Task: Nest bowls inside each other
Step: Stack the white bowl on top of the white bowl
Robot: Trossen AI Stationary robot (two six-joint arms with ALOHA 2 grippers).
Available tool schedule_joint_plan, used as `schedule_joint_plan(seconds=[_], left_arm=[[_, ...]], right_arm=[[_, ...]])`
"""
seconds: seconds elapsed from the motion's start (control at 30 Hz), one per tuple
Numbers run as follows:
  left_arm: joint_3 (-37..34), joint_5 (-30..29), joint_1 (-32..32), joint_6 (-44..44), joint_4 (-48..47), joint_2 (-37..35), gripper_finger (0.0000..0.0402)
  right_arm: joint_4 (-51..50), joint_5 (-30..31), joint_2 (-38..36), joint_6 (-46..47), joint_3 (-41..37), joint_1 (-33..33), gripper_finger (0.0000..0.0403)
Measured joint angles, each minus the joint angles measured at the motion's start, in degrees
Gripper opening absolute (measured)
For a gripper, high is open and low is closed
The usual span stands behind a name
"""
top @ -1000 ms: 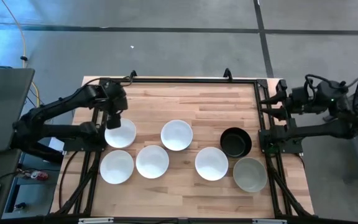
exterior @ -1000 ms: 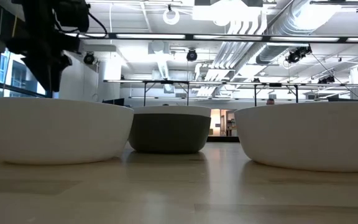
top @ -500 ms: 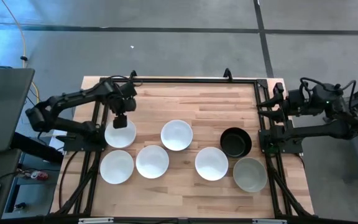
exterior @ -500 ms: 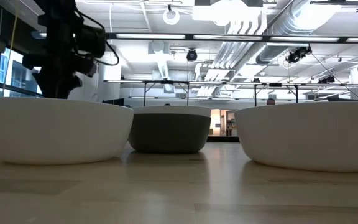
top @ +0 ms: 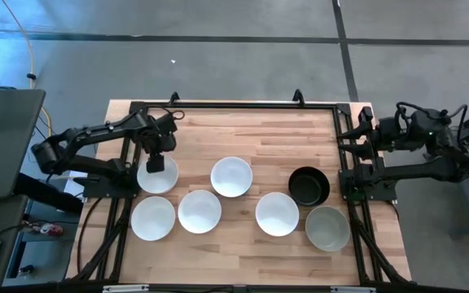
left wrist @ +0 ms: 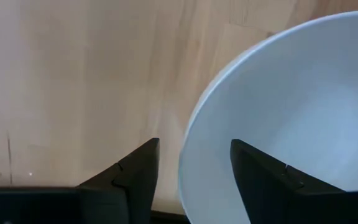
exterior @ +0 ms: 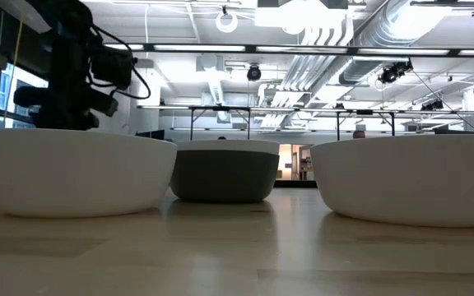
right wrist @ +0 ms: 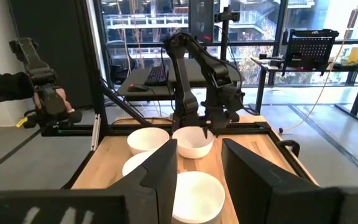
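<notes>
Wood planks make up the table (top: 275, 130), framed by a black rail, with grey floor around it. I'll go from the near edge to the far one as I see it from above.

Nearest me sits a grey bowl (top: 327, 228) at the right corner. Just behind it runs a row of three white bowls (top: 153, 218), (top: 199, 211), (top: 277, 214). Beyond those come a black bowl (top: 309, 185) touching the grey one, a white bowl (top: 231, 177) in the middle, and the left bowl (top: 159, 177), also white. No bowl sits inside another.

My left gripper (top: 155, 163) hangs over the far rim of that left bowl. Through its wrist camera I see the two fingers (left wrist: 135, 177) spread apart, one outside the wall (left wrist: 194, 149) and one inside, with a clear gap on both sides, so it grips nothing.

My right gripper (right wrist: 199, 163) waits off the right edge, above the rail, well away from every bowl; its fingers stand partly apart with nothing between them.

Farthest off, past the left edge, a person's bare hand (right wrist: 53, 99) grips a dark handle.
</notes>
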Motion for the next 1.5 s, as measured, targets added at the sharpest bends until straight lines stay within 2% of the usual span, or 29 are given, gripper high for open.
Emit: schedule_joint_plan(seconds=[0.47, 0.83, 0.97, 1.3, 1.5], left_arm=[[0.0, -2.4, 0.1, 0.7, 2.5, -0.3, 0.0086], [-0.1, -2.3, 0.1, 0.7, 3.2, 0.1, 0.0047], [-0.2, -0.9, 0.1, 0.7, 3.6, 0.6, 0.0009], [0.0, 1.0, 1.9, -1.1, 5.0, 0.7, 0.0001], [3.5, 1.6, 4.4, -4.0, 4.9, 0.8, 0.0000]], right_arm=[[-0.9, 0.0, 0.0, 1.4, 0.0, 0.0, 0.0119], [-1.7, 0.0, 0.0, 1.7, 0.0, 0.0, 0.0119], [-2.5, 0.0, 0.0, 1.7, 0.0, 0.0, 0.0119], [-2.6, 0.0, 0.0, 1.8, 0.0, 0.0, 0.0119], [-2.8, 0.0, 0.0, 1.8, 0.0, 0.0, 0.0119]])
